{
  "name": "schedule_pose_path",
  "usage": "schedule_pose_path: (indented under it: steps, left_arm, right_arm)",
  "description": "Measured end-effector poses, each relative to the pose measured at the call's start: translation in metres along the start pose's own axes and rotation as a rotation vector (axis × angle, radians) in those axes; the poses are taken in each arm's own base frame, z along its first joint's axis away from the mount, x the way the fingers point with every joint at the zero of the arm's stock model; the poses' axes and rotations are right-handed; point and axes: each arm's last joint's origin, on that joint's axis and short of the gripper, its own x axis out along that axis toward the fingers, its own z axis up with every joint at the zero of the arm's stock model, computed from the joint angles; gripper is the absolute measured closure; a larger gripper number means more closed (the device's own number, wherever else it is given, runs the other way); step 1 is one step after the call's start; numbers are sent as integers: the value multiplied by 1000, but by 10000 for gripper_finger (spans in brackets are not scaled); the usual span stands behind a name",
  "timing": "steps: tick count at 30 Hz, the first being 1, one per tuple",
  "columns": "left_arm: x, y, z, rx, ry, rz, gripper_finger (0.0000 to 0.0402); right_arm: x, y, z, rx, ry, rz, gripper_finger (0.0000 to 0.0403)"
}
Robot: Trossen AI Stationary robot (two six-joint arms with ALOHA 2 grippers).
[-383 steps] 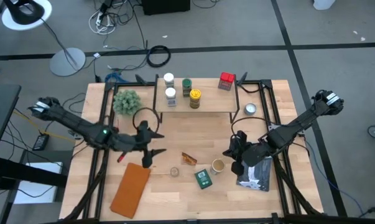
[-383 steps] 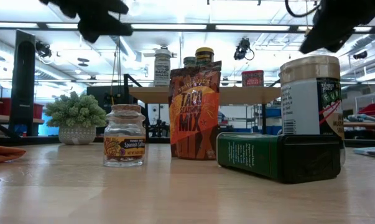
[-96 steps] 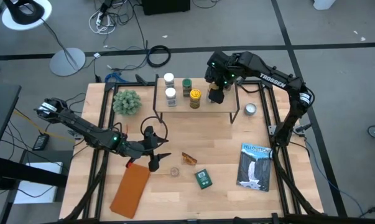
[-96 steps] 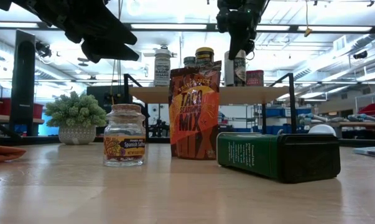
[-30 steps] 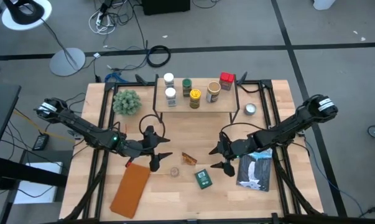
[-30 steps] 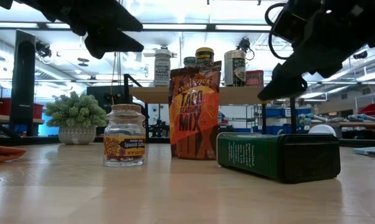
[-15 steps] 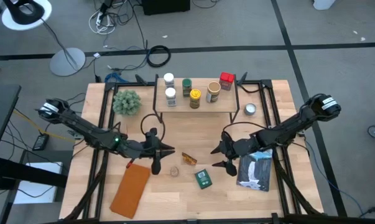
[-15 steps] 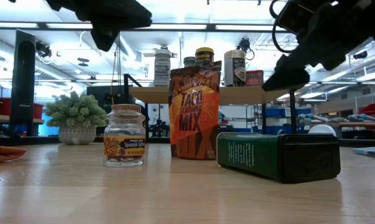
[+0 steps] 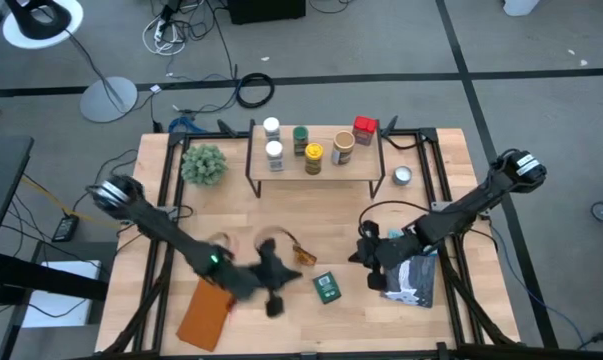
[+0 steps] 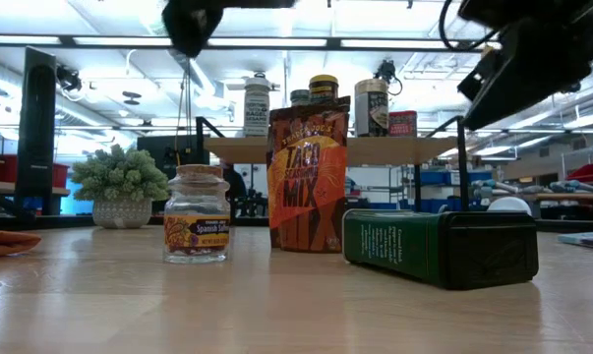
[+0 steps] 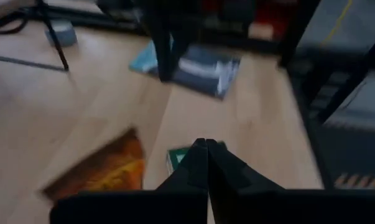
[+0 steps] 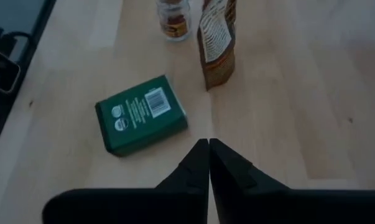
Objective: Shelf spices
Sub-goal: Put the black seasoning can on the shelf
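Observation:
On the shelf (image 9: 316, 165) at the table's far side stand several spices: white-lidded jars (image 9: 272, 139), green (image 9: 300, 135), yellow (image 9: 313, 155) and tan (image 9: 342, 148) lids, and a red box (image 9: 364, 128). On the tabletop stand a small glass jar (image 10: 196, 213) and an amber packet (image 10: 308, 174); a green tin (image 9: 327, 287) lies flat. My left gripper (image 9: 281, 282) hovers shut above the jar, blurred. Right of the packet, my right gripper (image 9: 363, 257) is shut and holds nothing; it shows below and right of the tin (image 12: 142, 114) in its wrist view.
A blue-and-white book (image 9: 411, 280) lies at the near right under my right arm. A brown pad (image 9: 206, 310) lies at the near left. A potted plant (image 9: 203, 163) stands left of the shelf, and a small round tin (image 9: 402, 176) right of it.
My left arm has swung fast toward the table's near edge and right, from beside the pad to over the jar, and its fingers have shut on nothing. My right gripper has also shut on nothing and stayed about where it was. The spices have not moved.

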Motion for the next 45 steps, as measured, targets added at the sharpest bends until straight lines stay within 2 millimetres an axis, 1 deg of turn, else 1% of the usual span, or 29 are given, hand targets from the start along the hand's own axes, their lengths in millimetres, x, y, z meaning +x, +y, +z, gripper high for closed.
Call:
schedule_pose_path:
  steps: [3,6,10,12,15,18,22,25,28,32,38,45]
  left_arm:
    - [24,-32,5,65,98,63,400]
    - [45,-52,9,85,208,132,401]
    - [70,-62,7,66,362,205,401]
    - [81,-66,5,33,420,193,401]
    - [95,-72,-1,7,448,169,401]
    - [102,-74,-10,-38,473,176,401]
    - [101,-72,-16,-125,532,211,401]
    - [100,-70,-22,-170,547,234,401]
    - [103,-71,-25,-196,547,201,401]
    - [112,-73,-37,-206,541,187,401]
    - [128,-73,-57,-213,548,186,401]
    - [135,-66,-56,-203,490,237,401]
  right_arm:
    - [-4,7,-3,-26,13,4,399]
    - [-6,10,-7,7,30,-7,399]
    - [-3,13,-15,50,71,-30,401]
    - [2,18,-18,62,81,-27,401]
    - [11,25,-28,32,118,-28,401]
    - [23,33,-37,18,151,-5,402]
    - [39,40,-45,25,165,18,402]
    - [49,45,-46,36,137,38,402]
    - [56,49,-47,28,114,73,402]
    - [61,51,-49,24,104,80,403]
    - [61,51,-48,29,96,86,403]
    - [62,52,-46,36,85,104,403]
